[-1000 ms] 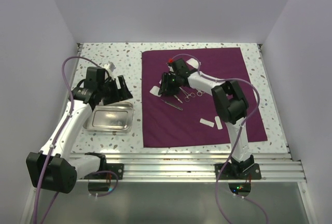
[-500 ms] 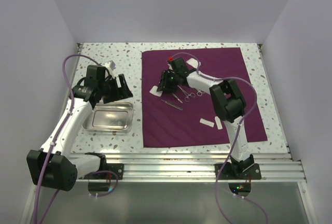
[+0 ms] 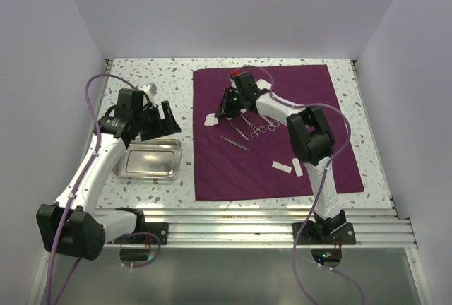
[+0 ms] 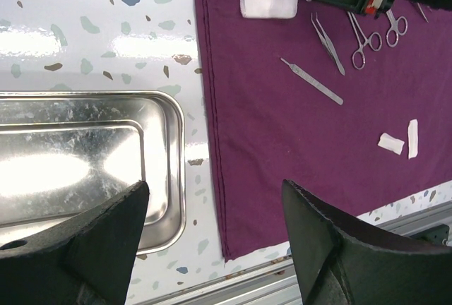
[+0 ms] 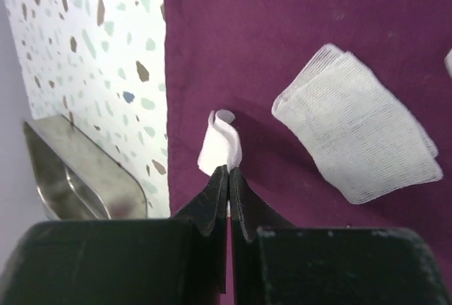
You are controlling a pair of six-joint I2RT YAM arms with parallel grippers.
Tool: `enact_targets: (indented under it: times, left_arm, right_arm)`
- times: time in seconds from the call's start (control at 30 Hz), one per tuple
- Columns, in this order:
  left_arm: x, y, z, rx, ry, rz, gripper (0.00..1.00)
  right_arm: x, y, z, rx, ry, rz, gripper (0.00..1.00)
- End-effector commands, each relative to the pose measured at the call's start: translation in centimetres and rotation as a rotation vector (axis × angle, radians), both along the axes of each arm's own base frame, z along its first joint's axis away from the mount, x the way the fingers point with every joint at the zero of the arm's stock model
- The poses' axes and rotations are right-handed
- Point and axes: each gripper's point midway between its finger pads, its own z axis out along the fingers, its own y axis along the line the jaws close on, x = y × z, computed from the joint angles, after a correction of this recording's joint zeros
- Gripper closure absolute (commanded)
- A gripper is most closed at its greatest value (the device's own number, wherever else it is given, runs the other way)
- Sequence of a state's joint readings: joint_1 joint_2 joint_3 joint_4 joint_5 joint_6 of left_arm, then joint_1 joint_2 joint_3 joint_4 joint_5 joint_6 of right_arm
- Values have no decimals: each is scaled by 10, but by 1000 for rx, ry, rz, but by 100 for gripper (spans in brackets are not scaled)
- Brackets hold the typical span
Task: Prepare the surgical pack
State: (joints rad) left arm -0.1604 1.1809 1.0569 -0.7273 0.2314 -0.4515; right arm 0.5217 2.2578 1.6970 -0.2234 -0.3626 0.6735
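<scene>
At the nine o'clock edge of the dark-purple cloth (image 3: 282, 164), the right gripper (image 5: 228, 172) pinches a curled gauze piece (image 5: 220, 142), with a gauze square (image 5: 357, 142) beside it. The cloth lies on a speckled table (image 3: 162, 72) between pale walls (image 3: 233, 8). The left gripper (image 4: 213, 199) gapes wide near the steel tray (image 4: 173, 171).

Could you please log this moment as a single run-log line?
right gripper: shut on small gauze piece over purple cloth | left gripper: open, above steel tray edge | steel tray: empty
</scene>
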Motion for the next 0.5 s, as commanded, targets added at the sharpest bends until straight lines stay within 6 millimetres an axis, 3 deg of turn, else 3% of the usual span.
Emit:
enact_targets:
  times: [0.0, 0.47]
  left_arm:
    - [3, -4, 10, -3, -31, -32, 21]
    - [9, -5, 9, 6, -27, -40, 21]
  right_arm:
    - [32, 3, 68, 124, -117, -23, 100]
    - [61, -35, 41, 134, -48, -128, 100]
